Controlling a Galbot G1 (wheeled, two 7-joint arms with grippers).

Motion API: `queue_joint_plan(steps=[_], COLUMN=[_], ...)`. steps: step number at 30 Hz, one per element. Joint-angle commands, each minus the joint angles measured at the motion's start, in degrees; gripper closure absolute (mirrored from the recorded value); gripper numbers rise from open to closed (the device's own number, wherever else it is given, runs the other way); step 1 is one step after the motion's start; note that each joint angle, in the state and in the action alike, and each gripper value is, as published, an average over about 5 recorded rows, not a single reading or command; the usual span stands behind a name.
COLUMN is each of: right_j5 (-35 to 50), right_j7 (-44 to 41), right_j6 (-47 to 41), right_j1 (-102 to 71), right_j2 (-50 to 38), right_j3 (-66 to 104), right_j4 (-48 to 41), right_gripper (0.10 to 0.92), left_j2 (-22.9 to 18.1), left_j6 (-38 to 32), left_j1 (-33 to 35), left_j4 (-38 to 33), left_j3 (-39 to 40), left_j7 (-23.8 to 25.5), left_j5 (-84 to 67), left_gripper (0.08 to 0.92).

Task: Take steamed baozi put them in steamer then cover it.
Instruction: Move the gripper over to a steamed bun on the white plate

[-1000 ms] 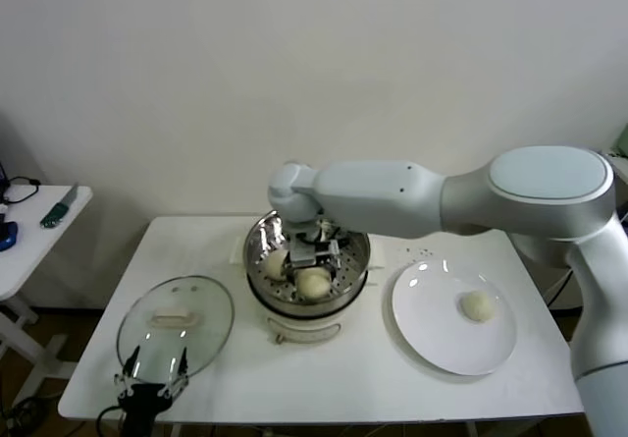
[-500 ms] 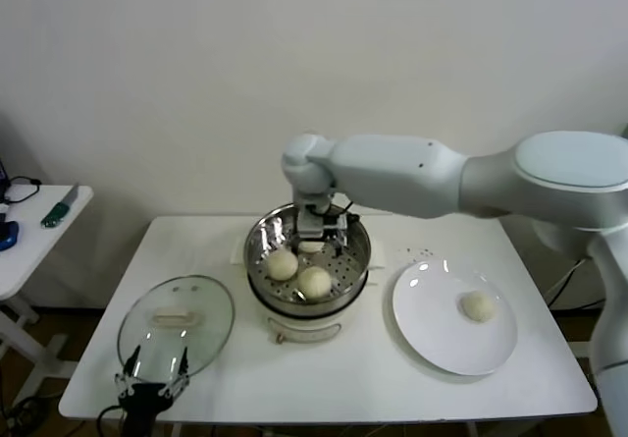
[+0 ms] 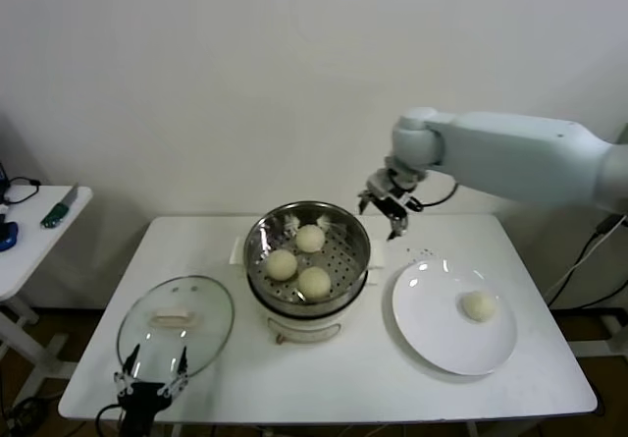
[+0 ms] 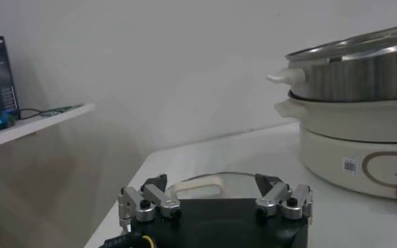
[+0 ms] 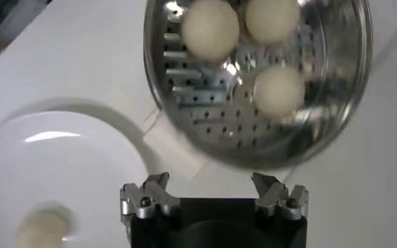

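The steel steamer stands mid-table on its white base and holds three cream-white baozi on its perforated tray. It also shows in the right wrist view, with the baozi inside. A fourth baozi lies on the white plate to the right. My right gripper is open and empty, raised above the table between steamer and plate. The glass lid lies flat at the front left. My left gripper is open and parked at the lid's near edge.
A small side table with a phone and cables stands at the far left. The wall is close behind the table. The white table has bare surface in front of the steamer.
My right gripper has let go of a baozi in the steamer, lifted out and swung right toward the plate. The steamer now holds three baozi. The left arm has not moved.
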Motion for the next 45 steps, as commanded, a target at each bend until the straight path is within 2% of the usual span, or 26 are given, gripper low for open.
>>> queue_joint_plan(steps=[1,7,17,26,45], right_j5=[0.61,-9.56,-15.30,-16.53,-17.43], right_j7=[-0.10,-1.89,-2.37,-2.59,-2.84], right_j6=[-16.75,-13.54,-10.78,-9.55,-7.93], right_j1=[-8.46,-20.57,-34.97,-38.05,-38.28], right_j2=[-19.17,-21.66,-21.11,-18.56,-14.83], right_j3=[2.25,10.22,22.66,26.47,26.97], right_j4=[1.93,-3.22,-9.32,-13.75,-17.27], right_gripper=[0.203,0.203,0.203,0.203,0.207], left_j2=[-0.29,-0.41,-1.28,-1.66,-1.75], left_j6=[0.34,0.96,1.41,1.51,1.35], left_j1=[0.13,0.31,0.56,0.48,0.55], left_j4=[-0.65,-1.34,-1.50,-1.02,-0.51], left_j3=[-0.05,-0.37,-0.46,-0.40,-0.29], left_j7=[0.02,0.01,-0.08,-0.18,-0.25], left_j5=[0.22,0.39,1.62,2.48,2.88], left_gripper=[0.177,0.177,0.177,0.177,0.177])
